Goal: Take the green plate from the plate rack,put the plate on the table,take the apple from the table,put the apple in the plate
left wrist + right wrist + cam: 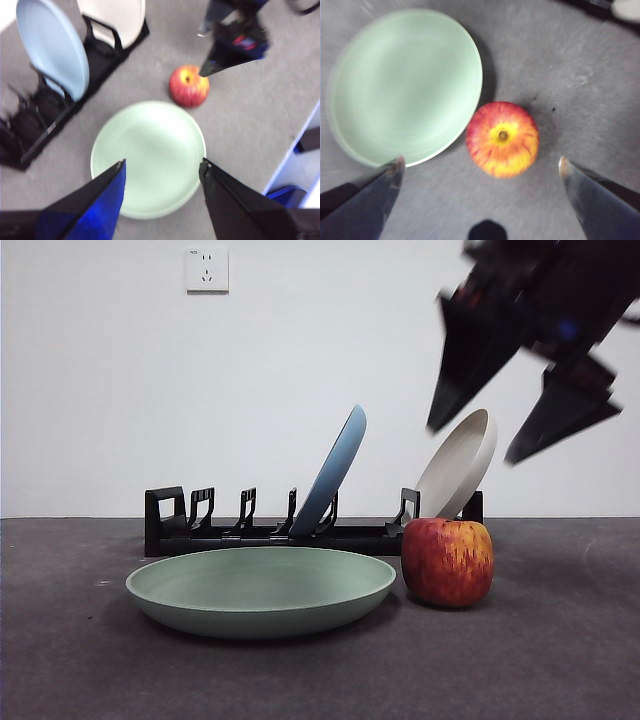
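The green plate lies flat and empty on the table, in front of the plate rack. The apple stands upright on the table just right of the plate, close to its rim. My right gripper hangs open above the apple. In the right wrist view it is open, with the apple between the jaws and the green plate beside it. My left gripper is open and empty high above the green plate, out of the front view.
A light blue plate and a beige plate lean in the rack, the beige one right behind the apple. A wall socket is on the white wall. The table's edge shows in the left wrist view.
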`<state>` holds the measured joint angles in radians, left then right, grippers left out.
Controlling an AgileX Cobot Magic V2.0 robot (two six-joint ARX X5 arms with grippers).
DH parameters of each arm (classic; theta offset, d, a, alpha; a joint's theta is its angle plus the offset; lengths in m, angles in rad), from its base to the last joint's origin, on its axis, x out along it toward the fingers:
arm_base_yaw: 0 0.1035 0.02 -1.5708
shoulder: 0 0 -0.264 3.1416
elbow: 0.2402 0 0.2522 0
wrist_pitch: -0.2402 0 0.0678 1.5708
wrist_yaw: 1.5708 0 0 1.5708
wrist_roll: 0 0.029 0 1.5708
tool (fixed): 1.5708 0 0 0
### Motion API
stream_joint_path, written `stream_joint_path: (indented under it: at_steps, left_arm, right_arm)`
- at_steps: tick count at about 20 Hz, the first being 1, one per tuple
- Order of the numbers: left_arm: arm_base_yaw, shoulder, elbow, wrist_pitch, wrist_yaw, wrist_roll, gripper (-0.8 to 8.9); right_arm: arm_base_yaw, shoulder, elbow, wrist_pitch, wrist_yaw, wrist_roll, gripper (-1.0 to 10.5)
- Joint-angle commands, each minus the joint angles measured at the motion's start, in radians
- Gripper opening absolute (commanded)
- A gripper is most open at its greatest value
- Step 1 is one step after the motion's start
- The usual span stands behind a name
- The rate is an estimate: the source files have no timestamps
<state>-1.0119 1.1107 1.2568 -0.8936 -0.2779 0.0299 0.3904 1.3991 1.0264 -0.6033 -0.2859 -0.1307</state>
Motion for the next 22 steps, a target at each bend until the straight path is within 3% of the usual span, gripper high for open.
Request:
stream_joint_path:
  at_steps: [1, 5, 22]
  left_arm:
    - [-0.001, -0.002, -0.005, -0.039, 0.002, -0.046, 2.52]
    - [-0.001, -0.002, -0.005, -0.079, 0.034, -0.062, 2.52]
    - [-0.001, -0.002, -0.005, -0.076, 0.05, -0.084, 2.52]
  right_arm:
    - [0.017, 0.066, 0.001, 0.043, 0.008, 0.008, 6.9]
    - [0.033, 0.164, 0.001, 0.072, 0.06, 0.008, 6.9]
    - [0.039, 0.279, 0.001, 0.161, 0.083, 0.019, 6.5]
